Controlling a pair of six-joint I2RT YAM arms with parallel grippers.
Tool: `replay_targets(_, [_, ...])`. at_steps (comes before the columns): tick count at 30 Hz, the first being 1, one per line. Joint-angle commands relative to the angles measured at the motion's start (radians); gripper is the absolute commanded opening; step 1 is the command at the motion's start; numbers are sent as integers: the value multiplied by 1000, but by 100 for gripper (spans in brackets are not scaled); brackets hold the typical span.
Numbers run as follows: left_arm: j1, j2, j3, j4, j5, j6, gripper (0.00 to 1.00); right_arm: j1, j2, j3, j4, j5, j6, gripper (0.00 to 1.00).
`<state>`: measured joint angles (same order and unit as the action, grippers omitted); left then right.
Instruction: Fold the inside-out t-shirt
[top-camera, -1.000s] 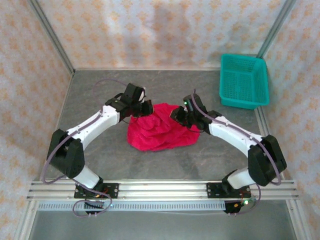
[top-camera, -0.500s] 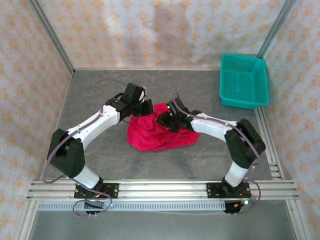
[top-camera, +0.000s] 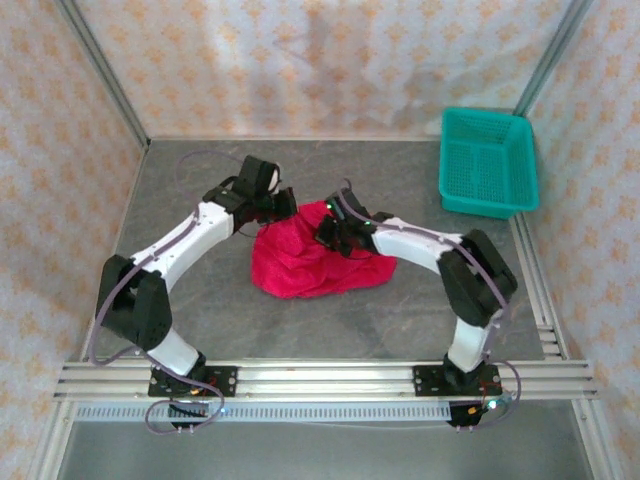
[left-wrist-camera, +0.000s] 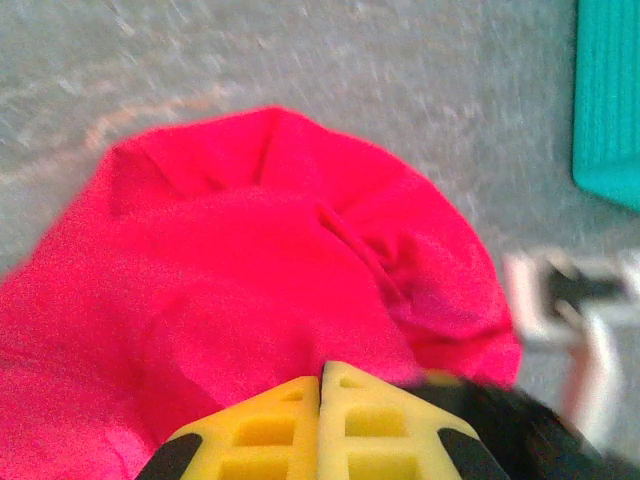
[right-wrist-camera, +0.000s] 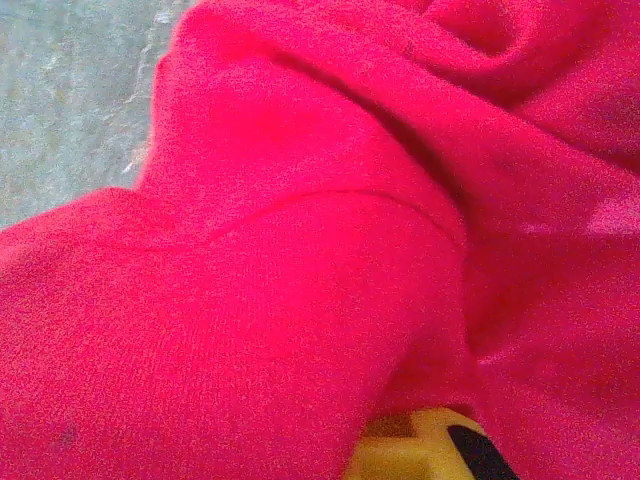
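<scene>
The inside-out t-shirt (top-camera: 312, 262) is a crumpled crimson heap in the middle of the grey table. At its far left corner my left gripper (top-camera: 287, 206) has its yellow fingers (left-wrist-camera: 290, 420) pressed together, with the cloth (left-wrist-camera: 250, 250) drawn taut from their tips. My right gripper (top-camera: 331, 234) sits on the heap's upper middle. In the right wrist view one yellow finger (right-wrist-camera: 420, 452) pokes out from red folds (right-wrist-camera: 260, 300) that cover the rest of the jaws, which are shut in the fabric. A pale patch (right-wrist-camera: 612, 216) shows on the cloth at the right.
A teal mesh basket (top-camera: 470, 205) stands at the back right corner and shows at the upper right edge of the left wrist view (left-wrist-camera: 610, 100). Patterned walls enclose the table on three sides. Bare grey tabletop (top-camera: 320, 320) lies in front of the shirt.
My right gripper swung left from the shirt's right edge onto its upper middle, opened, then shut in the folds. The left gripper moved slightly back and left, drawing the corner with it.
</scene>
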<state>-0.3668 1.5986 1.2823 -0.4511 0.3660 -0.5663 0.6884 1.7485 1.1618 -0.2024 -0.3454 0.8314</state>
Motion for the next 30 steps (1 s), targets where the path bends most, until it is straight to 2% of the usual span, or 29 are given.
replay_targets(1, [78, 58, 50, -37, -40, 26, 0, -8, -220, -80, -106, 101, -127, 0])
replay_targets(4, [110, 80, 61, -52, -49, 26, 0, -27, -403, -204, -73, 107, -186, 0])
replay_targets(9, [110, 57, 10, -1, -43, 6, 0, -61, -611, -458, 102, -19, -237, 0])
replay_targets(12, [103, 62, 2, 0, -20, -11, 0, -69, -599, -540, 172, -73, -222, 0])
replay_targets(16, [39, 42, 6, 16, 35, 26, 0, -69, -487, -508, 176, -96, -219, 0])
replay_targets(19, [-6, 13, -25, 55, 134, 62, 38, -72, -442, -478, 176, -70, -198, 0])
replay_targets(21, [-27, -11, -79, 125, 244, 59, 53, -79, -424, -466, 187, -72, -177, 0])
replay_targets(24, [-83, -46, -152, 163, 313, 119, 61, -94, -408, -455, 207, -85, -135, 0])
replay_targets(30, [-131, -46, -262, 235, 369, 188, 60, -150, -408, -460, 299, -168, -37, 0])
